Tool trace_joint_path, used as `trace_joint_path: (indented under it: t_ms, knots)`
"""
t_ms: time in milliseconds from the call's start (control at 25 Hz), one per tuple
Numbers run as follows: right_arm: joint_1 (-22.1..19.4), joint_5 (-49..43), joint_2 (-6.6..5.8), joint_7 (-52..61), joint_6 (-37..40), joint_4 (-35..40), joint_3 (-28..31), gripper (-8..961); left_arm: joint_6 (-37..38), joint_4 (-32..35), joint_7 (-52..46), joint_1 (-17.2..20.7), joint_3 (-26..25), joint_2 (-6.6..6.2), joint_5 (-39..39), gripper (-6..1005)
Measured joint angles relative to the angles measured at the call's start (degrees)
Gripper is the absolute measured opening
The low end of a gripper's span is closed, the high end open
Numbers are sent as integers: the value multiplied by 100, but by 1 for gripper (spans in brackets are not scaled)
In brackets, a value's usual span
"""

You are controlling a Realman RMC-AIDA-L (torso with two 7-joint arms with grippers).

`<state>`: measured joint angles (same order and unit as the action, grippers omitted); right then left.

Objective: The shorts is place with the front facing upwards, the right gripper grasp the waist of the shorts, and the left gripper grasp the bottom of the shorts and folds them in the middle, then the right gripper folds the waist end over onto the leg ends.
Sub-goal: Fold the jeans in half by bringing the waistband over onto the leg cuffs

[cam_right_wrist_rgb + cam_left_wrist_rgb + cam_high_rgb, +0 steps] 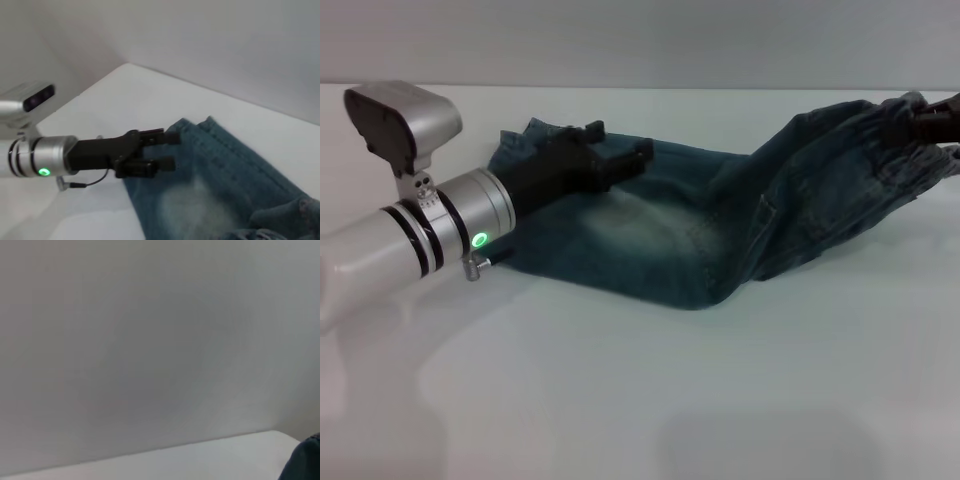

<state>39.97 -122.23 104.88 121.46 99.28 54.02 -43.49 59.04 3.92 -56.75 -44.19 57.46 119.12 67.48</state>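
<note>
Head view shows the shorts [720, 240] lying across the white table [640, 400], already doubled lengthwise so the two legs lie one on the other, with a pale faded patch facing up near the middle. The leg ends [535, 145] lie flat at the robot's left, while the waist of the shorts [880, 135] is raised off the table at the far right, the denim rising from the flat part in draped folds. The right gripper [932, 115] shows only as black fingers at the picture's right edge, pinched on the ruffled waistband and holding it up. The left gripper [620, 150] hovers over the leg ends, just above the cloth, its two black prongs spread apart with nothing between them; its silver-grey wrist carries a green glowing ring [479, 240] and a boxy wrist camera [402, 120] on top. Right wrist view looks down on the same left gripper [170, 150], prongs parted over the hemmed cuffs [200, 127], with the faded patch [195, 202] nearby on the flat denim. Left wrist view shows mostly the plain wall [150, 340], the table edge, and a small dark corner of denim [305, 460].
</note>
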Motion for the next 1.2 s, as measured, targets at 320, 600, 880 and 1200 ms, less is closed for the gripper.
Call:
trace_joint_path:
  t_ms: [320,600,880,1200]
  knots:
    - [178,-4,-63,-15,359,11,-50,7,5,-416,-110,-266,-12,6,0,833]
    - [331,1,-71,-5,474,12,-54,6,48,-593,-122,-307,33,6,110,833]
    - [474,70,29,11,629,-22,-53,7,74,-822,-132,-432,14,7,374,833]
    - [584,117,146,86,687,7,0,6,172,-873,-266,-450,-16,6,751,833]
